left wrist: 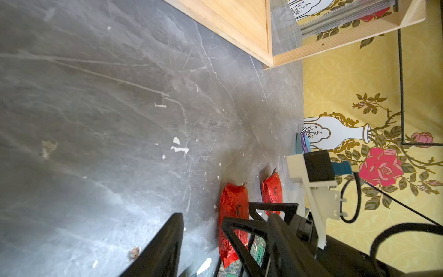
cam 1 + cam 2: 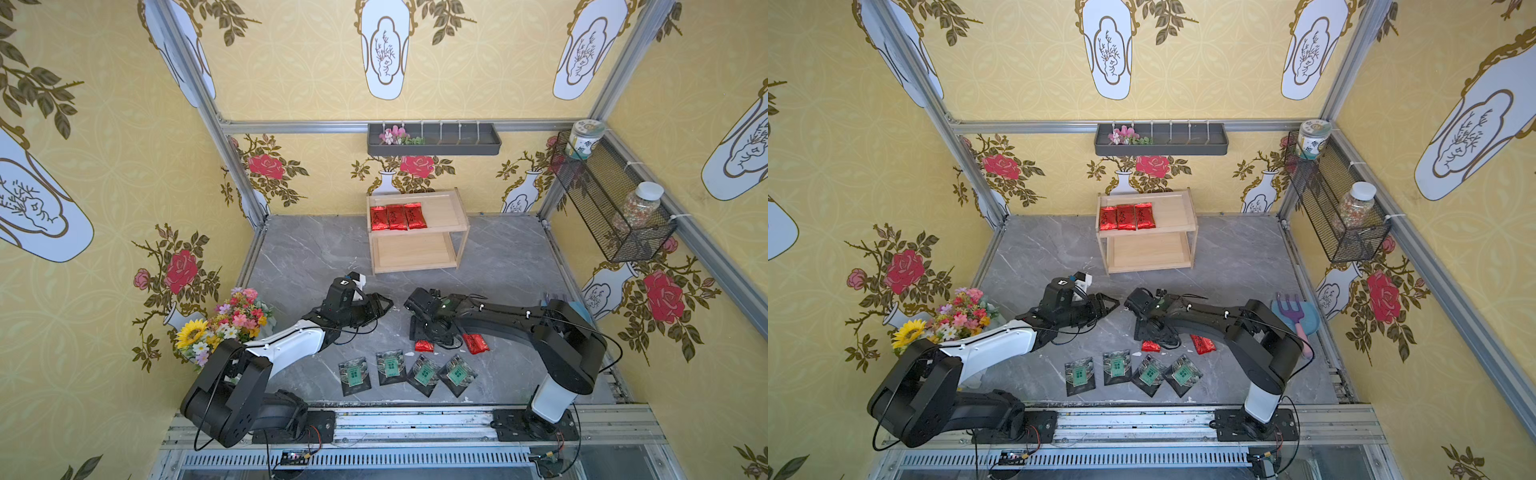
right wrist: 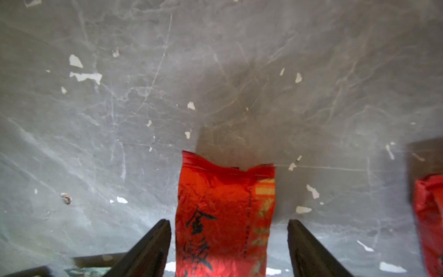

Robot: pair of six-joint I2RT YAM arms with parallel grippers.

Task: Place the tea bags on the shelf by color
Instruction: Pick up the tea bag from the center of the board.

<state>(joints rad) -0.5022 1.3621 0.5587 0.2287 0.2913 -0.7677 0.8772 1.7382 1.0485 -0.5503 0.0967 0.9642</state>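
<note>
The shelf (image 2: 441, 212) (image 2: 1176, 212) stands at the back of the table, with three red tea bags (image 2: 395, 217) (image 2: 1126, 217) side by side on its top tier; its lower tier holds nothing. Two more red tea bags (image 2: 424, 345) (image 2: 476, 344) lie on the table. Several green-labelled tea bags (image 2: 390, 368) (image 2: 1116, 368) lie in a row nearer the front. My right gripper (image 3: 229, 221) (image 2: 430, 332) is open, its jaws straddling one red tea bag (image 3: 223, 203) without closing on it. My left gripper (image 1: 225, 215) (image 2: 384, 305) hovers open and empty to its left.
A bouquet (image 2: 224, 324) stands by the left wall. A blue dustpan with a purple rake (image 2: 1293, 316) lies behind the right arm. A dark wall tray (image 2: 434, 139) hangs on the back wall, and a wire mesh basket (image 2: 611, 199) with jars on the right wall.
</note>
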